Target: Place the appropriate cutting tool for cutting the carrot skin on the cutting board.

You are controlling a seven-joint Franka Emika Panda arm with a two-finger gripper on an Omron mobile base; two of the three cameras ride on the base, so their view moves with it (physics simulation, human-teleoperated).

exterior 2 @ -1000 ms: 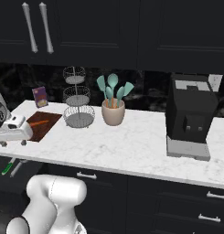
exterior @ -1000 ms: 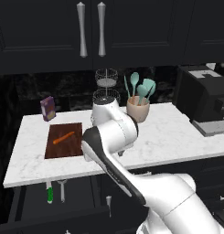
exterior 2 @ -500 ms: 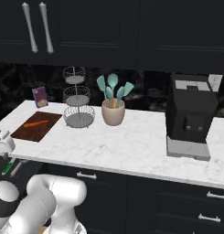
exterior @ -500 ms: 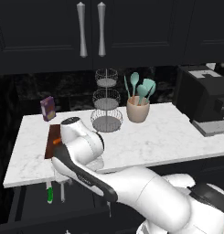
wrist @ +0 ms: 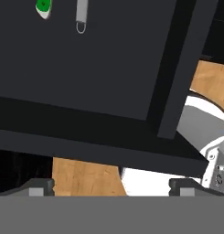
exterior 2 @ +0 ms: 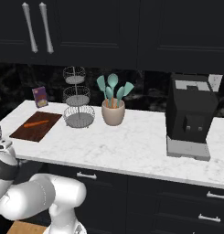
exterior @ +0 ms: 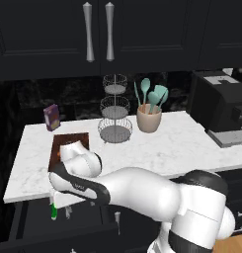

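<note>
While the white arm bent low over the near left edge of the marble counter (exterior: pixel 191 143), its gripper (wrist: pixel 111 185) hung above an open dark drawer (wrist: pixel 99 59) below the countertop. Seen from the hand view, the two dark fingertips (wrist: pixel 38 186) stood wide apart at the bottom of the picture, with nothing between them. At the far end of the drawer floor lay the peeler (wrist: pixel 81 16), a slim silver-grey handle with a small loop at its end, just beside the green handle of a knife (wrist: pixel 43 7); the two lay side by side without touching, and both ran off the top edge of the view. The same green knife handle showed in the left base view, poking out beneath the arm's wrist.

Up on the counter, the cutting board (exterior 2: pixel 29 130) lay flat near the left end, dark reddish-brown, with the carrot (exterior 2: pixel 36 123) resting on it at a slant. A small purple box (exterior 2: pixel 40 97) stood upright behind the board against the wall. Just to the right of the board stood a three-tier wire basket stand (exterior 2: pixel 77 103), then a beige crock of teal utensils (exterior 2: pixel 114 103), and well off to the right a black coffee machine (exterior 2: pixel 190 119). Dark cabinets with long silver handles (exterior: pixel 98 30) hung above.
</note>
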